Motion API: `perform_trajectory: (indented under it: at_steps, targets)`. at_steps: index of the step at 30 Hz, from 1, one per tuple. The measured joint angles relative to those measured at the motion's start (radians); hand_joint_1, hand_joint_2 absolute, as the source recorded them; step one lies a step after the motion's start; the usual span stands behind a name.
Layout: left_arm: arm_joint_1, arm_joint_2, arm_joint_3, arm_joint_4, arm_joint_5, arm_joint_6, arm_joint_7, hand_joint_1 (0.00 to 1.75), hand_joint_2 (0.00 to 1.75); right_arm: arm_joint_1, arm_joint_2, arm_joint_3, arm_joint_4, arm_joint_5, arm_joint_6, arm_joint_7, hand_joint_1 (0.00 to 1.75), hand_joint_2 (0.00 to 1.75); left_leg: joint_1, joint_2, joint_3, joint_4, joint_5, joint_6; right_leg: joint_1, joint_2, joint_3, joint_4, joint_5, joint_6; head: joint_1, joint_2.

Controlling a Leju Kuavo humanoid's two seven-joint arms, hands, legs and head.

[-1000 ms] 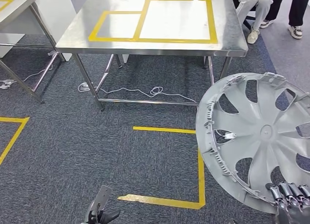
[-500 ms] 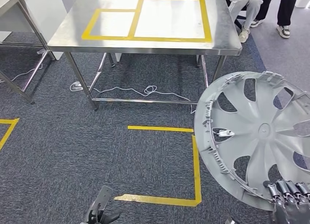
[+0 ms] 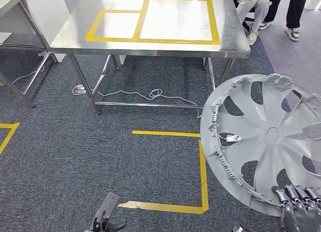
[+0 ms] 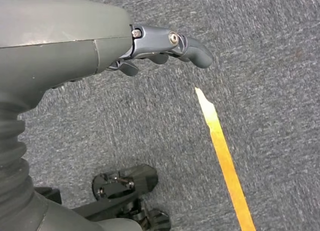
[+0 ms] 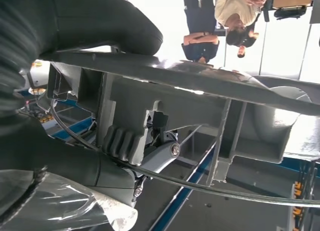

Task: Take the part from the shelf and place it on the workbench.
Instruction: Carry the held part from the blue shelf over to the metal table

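Observation:
The part is a grey plastic wheel cover (image 3: 271, 136), held up tilted at the right of the head view. My right hand (image 3: 299, 209) grips its lower rim. In the right wrist view the thumb lies over the wheel cover's rim (image 5: 196, 86) and the fingers (image 5: 120, 143) curl under it. The workbench (image 3: 227, 38), a steel table with yellow taped rectangles (image 3: 176, 18), stands ahead across the carpet. My left hand (image 3: 108, 223) hangs low near the floor. The left hand (image 4: 113, 46) holds nothing, its fingers (image 4: 188, 46) stretched out.
A white cable (image 3: 151, 95) lies on the carpet under the workbench. Yellow tape (image 3: 202, 171) marks the floor between me and the table. People's legs (image 3: 265, 11) are at the table's far right corner. Another steel table (image 3: 19, 91) stands at the left.
The camera has moved, so the workbench sits further left in the picture than a second ago. The wheel cover stays in my right hand.

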Motion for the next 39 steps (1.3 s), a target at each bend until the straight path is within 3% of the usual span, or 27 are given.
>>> perform_trajectory:
  at_steps: [8, 12, 14, 17, 18, 19, 22, 24, 26, 28, 30, 31, 32, 34, 35, 36, 38, 39]
  targets:
    - [-0.001, 0.005, -0.007, 0.000, 0.000, -0.003, 0.016, 0.00, 1.75, -0.012, 0.006, 0.000, 0.008, 0.000, 0.000, -0.009, 1.75, 1.75, -0.005, 0.000, -0.003, 0.006, -0.003, 0.011, -0.003, 0.000, 0.000, -0.002, 0.002, 0.005, 0.000, 0.000]
    - [-0.004, 0.005, -0.015, 0.000, 0.002, 0.002, 0.018, 0.00, 1.75, -0.015, 0.007, 0.000, 0.010, 0.000, 0.000, -0.010, 1.75, 1.75, -0.002, 0.001, 0.007, -0.016, -0.013, 0.036, -0.003, -0.004, -0.006, 0.023, 0.016, 0.022, 0.001, 0.000]
    - [-0.005, 0.003, -0.018, -0.001, 0.004, 0.003, 0.018, 0.00, 1.75, -0.017, 0.007, 0.001, 0.011, 0.000, 0.000, -0.005, 1.75, 1.75, 0.003, 0.003, 0.024, -0.024, -0.020, 0.047, -0.003, -0.015, -0.038, 0.080, -0.011, 0.024, 0.005, 0.000]
    - [-0.001, 0.003, -0.021, -0.001, 0.008, 0.004, 0.019, 0.00, 1.75, -0.017, 0.007, 0.002, 0.015, 0.000, 0.000, 0.001, 1.75, 1.75, 0.004, 0.010, 0.037, -0.024, -0.030, 0.048, -0.005, -0.023, -0.143, 0.252, -0.088, 0.028, 0.008, 0.000]
    - [0.001, 0.003, -0.021, -0.001, 0.009, 0.004, 0.020, 0.00, 1.75, -0.016, 0.007, 0.002, 0.017, 0.000, 0.000, 0.002, 1.75, 1.75, 0.005, 0.012, 0.044, -0.023, -0.035, 0.044, -0.007, -0.024, -0.168, 0.283, -0.091, 0.032, 0.008, 0.000]
    - [0.003, 0.003, -0.022, -0.001, 0.011, 0.004, 0.021, 0.00, 1.75, -0.014, 0.007, 0.002, 0.019, 0.000, 0.000, 0.002, 1.75, 1.75, 0.007, 0.014, 0.053, -0.023, -0.041, 0.038, -0.009, -0.026, -0.173, 0.276, -0.074, 0.037, 0.008, 0.000]
    - [0.006, 0.003, -0.022, -0.001, 0.015, 0.004, 0.022, 0.00, 1.75, -0.011, 0.007, 0.004, 0.024, 0.000, 0.000, 0.003, 1.75, 1.75, 0.018, 0.018, 0.094, -0.021, -0.071, 0.015, -0.017, -0.040, -0.105, 0.099, 0.027, 0.056, 0.010, 0.000]
    - [0.006, 0.004, -0.022, -0.001, 0.017, 0.004, 0.022, 0.00, 1.75, -0.012, 0.008, 0.006, 0.026, 0.000, -0.001, 0.003, 1.75, 1.75, 0.017, 0.020, 0.109, -0.023, -0.091, 0.001, -0.013, -0.047, -0.070, 0.026, 0.041, 0.042, 0.017, 0.000]
    - [0.005, 0.005, -0.022, -0.001, 0.018, 0.004, 0.023, 0.00, 1.75, -0.011, 0.009, 0.007, 0.028, 0.000, -0.002, 0.004, 1.75, 1.75, 0.015, 0.022, 0.112, -0.017, -0.091, -0.009, -0.010, -0.043, -0.056, 0.019, 0.024, 0.011, 0.020, 0.000]
    - [0.003, 0.005, -0.022, -0.001, 0.018, 0.006, 0.023, 0.00, 1.75, -0.006, 0.011, 0.007, 0.030, 0.000, -0.002, 0.005, 1.75, 1.75, 0.017, 0.021, 0.069, 0.066, -0.047, -0.019, -0.011, -0.039, -0.035, 0.010, 0.013, -0.007, 0.017, 0.000]
    - [0.004, 0.005, -0.022, -0.002, 0.018, 0.007, 0.023, 0.00, 1.75, -0.003, 0.013, 0.008, 0.030, 0.000, -0.002, 0.004, 1.75, 1.75, 0.019, 0.020, -0.028, 0.209, -0.016, -0.028, -0.011, -0.036, 0.000, -0.006, -0.005, -0.019, 0.014, 0.000]
    - [0.007, 0.005, -0.022, -0.002, 0.018, 0.008, 0.023, 0.00, 1.75, -0.003, 0.014, 0.008, 0.030, 0.000, -0.002, 0.004, 1.75, 1.75, 0.019, 0.020, -0.074, 0.263, -0.035, -0.030, -0.010, -0.034, 0.021, -0.016, -0.016, -0.022, 0.014, 0.000]
    - [0.010, 0.005, -0.022, -0.002, 0.018, 0.008, 0.023, 0.00, 1.75, -0.002, 0.014, 0.008, 0.031, 0.000, -0.002, 0.004, 1.75, 1.75, 0.019, 0.019, -0.111, 0.290, -0.077, -0.031, -0.009, -0.031, 0.045, -0.024, -0.027, -0.024, 0.014, 0.000]
    - [0.015, 0.005, -0.022, -0.002, 0.019, 0.008, 0.023, 0.00, 1.75, -0.002, 0.015, 0.009, 0.031, 0.000, -0.002, 0.004, 1.75, 1.75, 0.019, 0.019, -0.153, 0.280, -0.171, -0.027, -0.005, -0.023, 0.097, -0.039, -0.056, -0.025, 0.014, 0.000]
    - [0.017, 0.006, -0.022, -0.002, 0.019, 0.008, 0.024, 0.00, 1.75, -0.002, 0.015, 0.009, 0.031, 0.000, -0.002, 0.004, 1.75, 1.75, 0.017, 0.019, -0.163, 0.248, -0.190, -0.021, -0.002, -0.019, 0.125, -0.045, -0.072, -0.025, 0.013, 0.000]
    - [0.019, 0.006, -0.022, -0.002, 0.019, 0.008, 0.024, 0.00, 1.75, -0.002, 0.015, 0.009, 0.031, 0.000, -0.002, 0.004, 1.75, 1.75, 0.015, 0.018, -0.166, 0.200, -0.168, -0.012, 0.002, -0.017, 0.151, -0.050, -0.090, -0.025, 0.013, 0.000]
    - [0.026, 0.009, -0.022, -0.002, 0.020, 0.008, 0.027, 0.00, 1.75, -0.004, 0.017, 0.009, 0.034, 0.000, -0.002, 0.004, 1.75, 1.75, 0.003, 0.009, -0.166, 0.078, 0.000, 0.013, 0.008, -0.010, 0.198, -0.059, -0.128, -0.024, 0.014, 0.000]
    - [0.030, 0.011, -0.022, -0.002, 0.021, 0.008, 0.030, 0.00, 1.75, -0.006, 0.019, 0.010, 0.036, 0.000, -0.002, 0.004, 1.75, 1.75, -0.004, 0.004, -0.160, 0.036, 0.076, 0.020, 0.009, -0.006, 0.220, -0.066, -0.148, -0.022, 0.015, 0.000]
